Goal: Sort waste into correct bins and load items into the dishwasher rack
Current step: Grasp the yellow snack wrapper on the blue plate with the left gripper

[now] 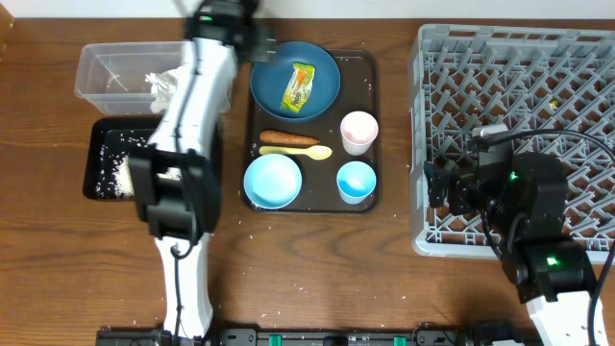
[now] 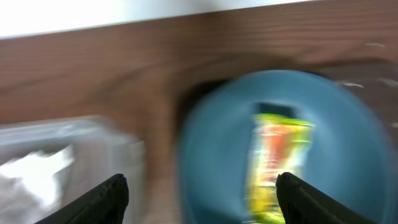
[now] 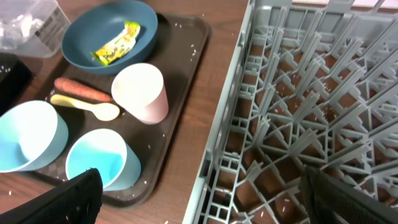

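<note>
The green-yellow wrapper (image 1: 299, 88) lies on the dark blue plate (image 1: 327, 86). My left gripper (image 1: 258, 43) is open and empty above the plate's left rim; its view is blurred, with the wrapper (image 2: 273, 162) by the right finger. White tissue (image 1: 159, 86) sits in the clear tub (image 1: 115, 72). Rice lies in the black tray (image 1: 106, 159). The carrot (image 1: 288, 138), yellow spoon (image 1: 296, 152), pink cup (image 1: 359, 131), light blue bowl (image 1: 273, 181) and small blue cup (image 1: 356, 181) sit together. My right gripper (image 3: 214, 199) is open and empty over the left edge of the grey rack (image 1: 519, 77).
The dishes and carrot rest on a dark brown serving tray (image 1: 370, 67) between the bins and the rack. My left arm stretches over the tub and the black tray. Loose rice grains dot the tray, the table and the rack floor (image 3: 311, 93).
</note>
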Controlling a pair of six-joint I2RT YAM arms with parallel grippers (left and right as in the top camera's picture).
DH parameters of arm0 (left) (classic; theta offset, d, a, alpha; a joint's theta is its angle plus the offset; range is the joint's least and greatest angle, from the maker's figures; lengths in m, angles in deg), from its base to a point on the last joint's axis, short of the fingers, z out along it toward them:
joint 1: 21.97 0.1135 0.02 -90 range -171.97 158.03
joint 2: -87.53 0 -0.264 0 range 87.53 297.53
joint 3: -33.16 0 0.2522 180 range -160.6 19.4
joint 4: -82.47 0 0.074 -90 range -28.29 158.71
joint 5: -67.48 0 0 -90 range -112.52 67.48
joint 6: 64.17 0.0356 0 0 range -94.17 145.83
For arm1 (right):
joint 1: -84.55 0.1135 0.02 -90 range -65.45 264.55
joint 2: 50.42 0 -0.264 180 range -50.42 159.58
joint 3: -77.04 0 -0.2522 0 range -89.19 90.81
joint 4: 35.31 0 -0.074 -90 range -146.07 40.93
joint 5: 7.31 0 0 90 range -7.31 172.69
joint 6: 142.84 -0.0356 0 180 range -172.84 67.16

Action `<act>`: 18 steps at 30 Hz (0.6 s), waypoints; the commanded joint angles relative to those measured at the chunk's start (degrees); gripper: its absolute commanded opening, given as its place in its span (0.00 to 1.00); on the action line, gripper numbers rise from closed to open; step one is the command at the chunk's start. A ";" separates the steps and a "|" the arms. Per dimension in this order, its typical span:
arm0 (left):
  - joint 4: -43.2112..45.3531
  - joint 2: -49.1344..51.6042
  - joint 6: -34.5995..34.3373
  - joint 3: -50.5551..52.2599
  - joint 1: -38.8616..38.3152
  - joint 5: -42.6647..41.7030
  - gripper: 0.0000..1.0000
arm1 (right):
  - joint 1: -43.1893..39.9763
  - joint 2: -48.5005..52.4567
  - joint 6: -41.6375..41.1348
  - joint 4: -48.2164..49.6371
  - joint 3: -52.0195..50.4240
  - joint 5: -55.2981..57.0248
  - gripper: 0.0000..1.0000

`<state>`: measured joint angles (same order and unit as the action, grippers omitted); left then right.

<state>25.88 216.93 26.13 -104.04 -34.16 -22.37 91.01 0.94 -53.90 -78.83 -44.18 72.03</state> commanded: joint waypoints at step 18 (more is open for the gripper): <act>5.46 14.95 2.03 -0.11 -4.63 -0.92 0.81 | 0.55 0.42 -0.59 -1.51 0.90 -2.25 0.99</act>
<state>31.30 231.69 27.44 -103.95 -38.51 -23.44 91.01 1.37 -53.90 -80.36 -44.18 70.46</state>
